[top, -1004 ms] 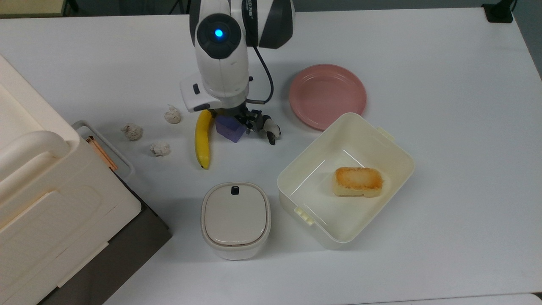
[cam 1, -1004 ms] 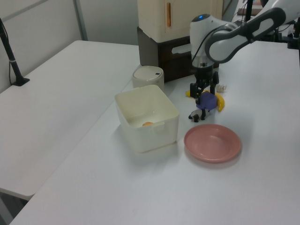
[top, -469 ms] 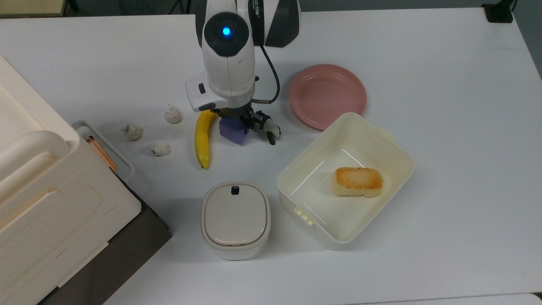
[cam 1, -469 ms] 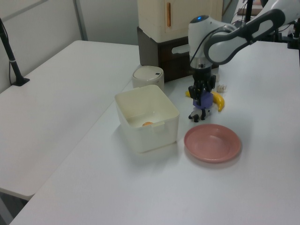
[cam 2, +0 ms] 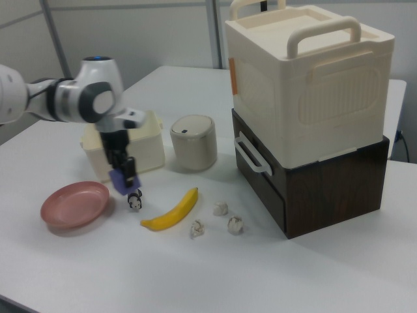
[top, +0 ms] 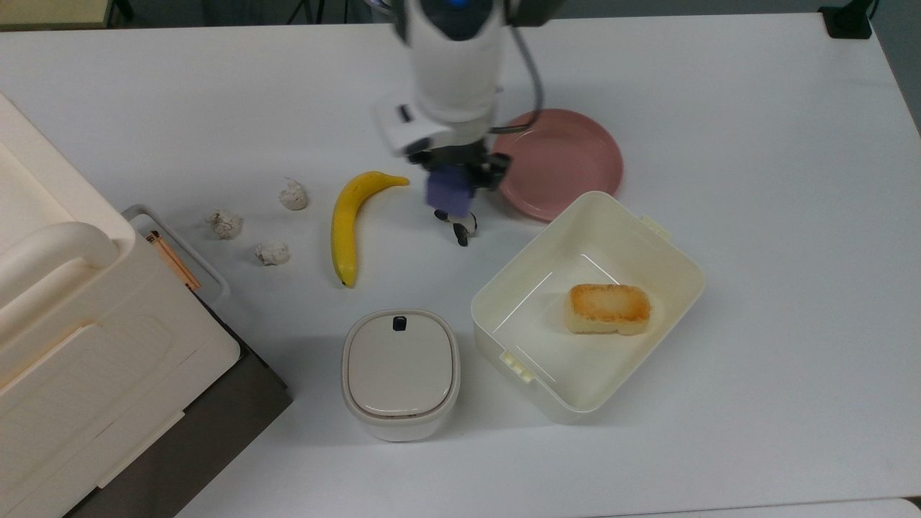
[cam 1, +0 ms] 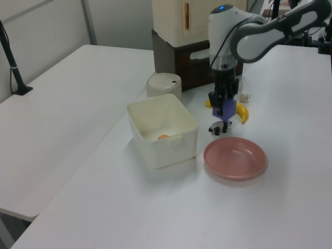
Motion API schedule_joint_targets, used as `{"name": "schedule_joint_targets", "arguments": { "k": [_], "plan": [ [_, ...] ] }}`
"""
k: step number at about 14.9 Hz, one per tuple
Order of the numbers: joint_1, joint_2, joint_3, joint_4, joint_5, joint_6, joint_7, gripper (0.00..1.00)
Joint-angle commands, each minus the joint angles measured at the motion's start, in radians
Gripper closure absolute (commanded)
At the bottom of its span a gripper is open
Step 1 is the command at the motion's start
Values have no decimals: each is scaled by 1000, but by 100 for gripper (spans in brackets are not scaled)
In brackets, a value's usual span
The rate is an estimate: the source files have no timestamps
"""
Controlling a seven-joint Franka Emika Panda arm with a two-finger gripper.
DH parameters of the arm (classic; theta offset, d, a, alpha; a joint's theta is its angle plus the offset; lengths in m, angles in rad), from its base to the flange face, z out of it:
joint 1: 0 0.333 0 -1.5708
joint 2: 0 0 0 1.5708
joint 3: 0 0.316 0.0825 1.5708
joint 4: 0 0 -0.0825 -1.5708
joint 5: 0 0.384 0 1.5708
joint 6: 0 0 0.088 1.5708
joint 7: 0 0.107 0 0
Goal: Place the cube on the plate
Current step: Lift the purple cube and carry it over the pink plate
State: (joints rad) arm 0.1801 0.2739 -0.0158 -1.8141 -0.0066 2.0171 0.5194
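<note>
Purple cube [top: 447, 188]: held off the surface [top: 755, 216], clamped between the fingers [cam 1: 222, 107]; it hangs above the toy panda [top: 458, 224], between banana [top: 350, 223] and plate [top: 568, 162].
Handling: judged rigid, light and matte, unlikely to slip; flat opposite faces are the sound place to hold, as now.
Pink plate: bare, lying just beside the cube on the top view's right.
Cream tub [top: 669, 288]: open, holding one toasted bread piece [top: 609, 309].
Lidded bin [top: 400, 373]: closed, contents unknown.
Remaining: carry across and lower onto the plate.
</note>
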Motion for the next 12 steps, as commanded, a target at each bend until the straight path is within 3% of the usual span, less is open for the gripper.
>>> {"name": "schedule_joint_targets", "arguments": {
  "k": [1,5,6,7,8,9,10,12],
  "plan": [
    [123,-7,-10,-19,16,-9,99,61],
    [226,1,-10,-19,17,-3,178,50],
    [242,7,-10,-19,17,-3,182,43],
    [264,28,-10,-19,17,-5,203,25],
    [274,39,-12,-19,16,0,218,20],
    [274,44,-12,-19,14,2,220,5],
    [274,42,-12,-17,14,0,217,0],
    [268,24,-12,-16,11,-5,202,0]
  ]
}}
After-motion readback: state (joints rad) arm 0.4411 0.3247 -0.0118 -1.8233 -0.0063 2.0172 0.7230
